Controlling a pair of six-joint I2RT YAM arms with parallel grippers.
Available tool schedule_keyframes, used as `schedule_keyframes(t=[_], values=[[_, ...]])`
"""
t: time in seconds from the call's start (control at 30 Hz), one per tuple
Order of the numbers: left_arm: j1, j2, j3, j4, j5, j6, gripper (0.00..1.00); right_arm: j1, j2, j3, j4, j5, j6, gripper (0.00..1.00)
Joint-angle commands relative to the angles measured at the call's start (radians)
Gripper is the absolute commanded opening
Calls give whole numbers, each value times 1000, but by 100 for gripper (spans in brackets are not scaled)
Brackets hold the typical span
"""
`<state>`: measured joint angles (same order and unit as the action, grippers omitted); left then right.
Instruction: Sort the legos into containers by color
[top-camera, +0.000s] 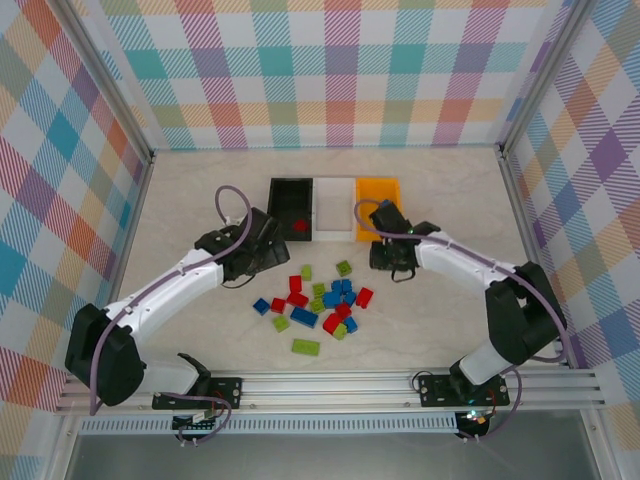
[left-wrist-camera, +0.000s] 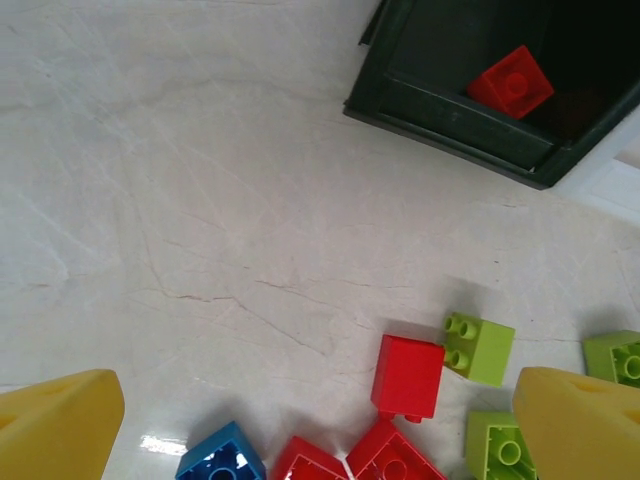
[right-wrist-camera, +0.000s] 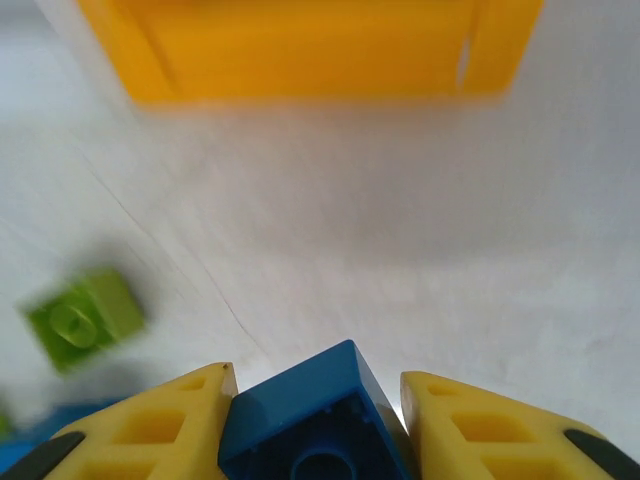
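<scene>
Blue lego apparently clamped between jaws of right gripper.

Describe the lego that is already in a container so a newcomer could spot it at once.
Find the row of three containers at the far side of the table and take the black one at its left end. A single square red lego lies inside it. The other red legos lie loose on the table, outside any container.
</scene>
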<state>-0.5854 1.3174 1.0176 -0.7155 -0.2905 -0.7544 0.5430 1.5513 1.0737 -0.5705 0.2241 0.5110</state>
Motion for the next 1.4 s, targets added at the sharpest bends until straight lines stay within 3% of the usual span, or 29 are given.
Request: schedule_keyframes(t=[0.0,0.23,0.4,0.57,0.77,0.93,1.13,1.37], values=[[13,-43,-32,-63,-38,-42,100,-48,45,139,4,20,-42,38],[18,-82,-65,-107,-54,-64,100,-146,322,439,-23,17,-70,40],[31,-117,-94,-125,-53,-81,100,-156,473,601,-68,3,-86,44],[59,-134,-117,-125,-25,-83,100,-159,494,665,-79,-18,-80,69],[67,-115,-134,-113,32,-75,100,-138,325,560,-21,-58,-86,72],[67,-72,-187,-42,117,-64,99,-85,197,357,50,-70,-81,71],[64,18,-253,88,231,-87,85,-75,128,190,114,-96,-34,71],[40,63,-283,85,232,-128,77,-75,107,141,133,-75,-29,70]])
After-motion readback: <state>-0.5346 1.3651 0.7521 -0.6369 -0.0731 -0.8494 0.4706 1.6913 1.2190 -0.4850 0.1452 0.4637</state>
